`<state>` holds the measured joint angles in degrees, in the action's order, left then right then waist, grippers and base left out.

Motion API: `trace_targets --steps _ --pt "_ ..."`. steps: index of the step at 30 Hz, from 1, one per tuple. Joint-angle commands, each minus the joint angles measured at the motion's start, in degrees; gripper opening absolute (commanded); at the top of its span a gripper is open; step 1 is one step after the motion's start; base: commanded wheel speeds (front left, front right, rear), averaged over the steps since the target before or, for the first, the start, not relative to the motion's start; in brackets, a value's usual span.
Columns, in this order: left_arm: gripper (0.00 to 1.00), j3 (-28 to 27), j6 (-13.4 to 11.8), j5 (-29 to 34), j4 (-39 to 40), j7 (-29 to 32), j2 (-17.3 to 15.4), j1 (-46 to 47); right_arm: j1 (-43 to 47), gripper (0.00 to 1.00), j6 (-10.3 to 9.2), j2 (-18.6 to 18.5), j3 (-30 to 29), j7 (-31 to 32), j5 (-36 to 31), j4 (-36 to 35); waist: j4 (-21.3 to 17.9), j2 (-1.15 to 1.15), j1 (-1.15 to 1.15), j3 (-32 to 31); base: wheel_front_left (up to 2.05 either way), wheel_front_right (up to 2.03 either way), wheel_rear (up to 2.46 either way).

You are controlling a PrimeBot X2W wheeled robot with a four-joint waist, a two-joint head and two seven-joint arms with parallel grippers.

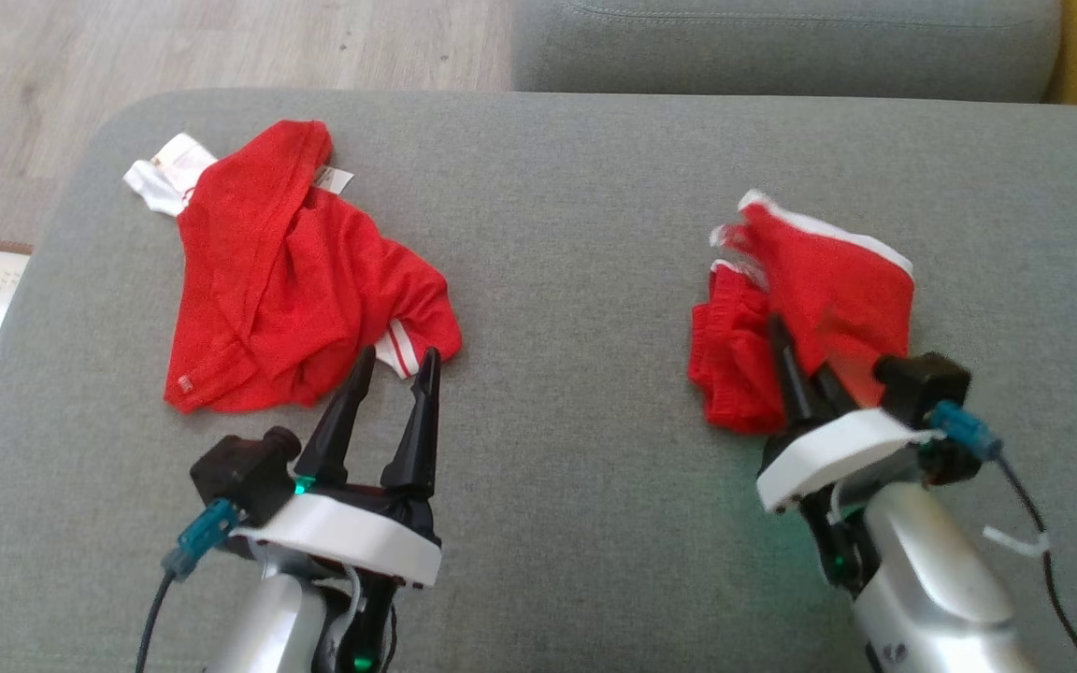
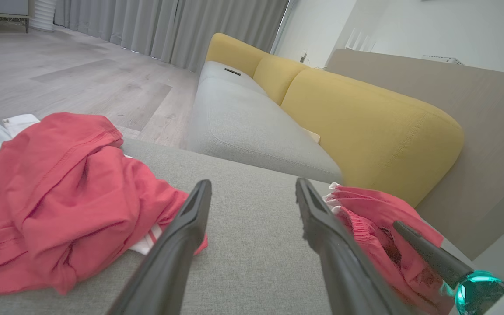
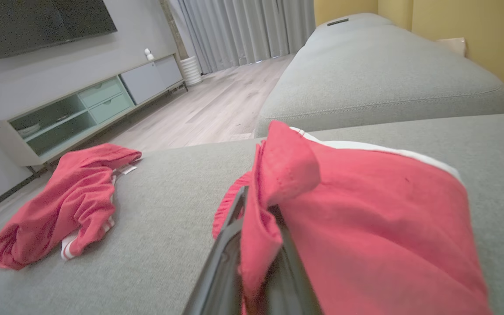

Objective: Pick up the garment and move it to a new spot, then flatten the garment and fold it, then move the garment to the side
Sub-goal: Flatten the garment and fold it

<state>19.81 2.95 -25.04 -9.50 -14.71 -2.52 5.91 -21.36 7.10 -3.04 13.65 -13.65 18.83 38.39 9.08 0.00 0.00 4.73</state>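
Two red garments lie on the grey cushion (image 1: pixel 576 280). A crumpled red shirt (image 1: pixel 277 280) with white trim sits at the left, also seen in the left wrist view (image 2: pixel 59 197) and the right wrist view (image 3: pixel 59 205). My left gripper (image 1: pixel 396 360) stands open just in front of its near edge, nothing between the fingers (image 2: pixel 182 232). At the right, red shorts (image 1: pixel 810 299) with a white edge are bunched up. My right gripper (image 1: pixel 796 360) is shut on a fold of them (image 3: pixel 344 218), cloth pinched between the fingers (image 3: pixel 230 245).
The cushion's far edge meets another grey seat (image 1: pixel 782 42) with yellow backrests (image 2: pixel 365 118). Wooden floor (image 1: pixel 221 42) lies beyond the far left corner, and a TV cabinet (image 3: pixel 81 109) stands by the wall. Bare cushion lies between the two garments.
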Motion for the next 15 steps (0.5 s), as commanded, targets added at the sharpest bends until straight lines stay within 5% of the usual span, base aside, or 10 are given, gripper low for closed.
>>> trace_targets --steps 1,14,15 --pt "1.0 -1.8 -0.2 -0.4 2.0 -0.3 -0.4 1.3 -0.8 0.0 0.39 0.2 1.8 0.1 -0.7 -2.3 -0.1 0.0 0.0 0.0 0.0 0.0 0.0" --pt "1.0 -1.8 -0.3 -0.4 1.9 -0.3 -0.4 1.4 1.9 0.0 0.39 0.2 8.7 4.9 -2.0 -3.8 -1.1 0.0 0.0 0.5 0.0 0.0 0.0" --pt "1.0 -1.9 -0.3 -0.3 1.9 -0.3 -0.4 1.4 2.0 0.78 0.39 0.2 9.4 5.3 -1.9 -3.5 -1.2 0.0 0.0 0.5 0.0 0.0 0.0"
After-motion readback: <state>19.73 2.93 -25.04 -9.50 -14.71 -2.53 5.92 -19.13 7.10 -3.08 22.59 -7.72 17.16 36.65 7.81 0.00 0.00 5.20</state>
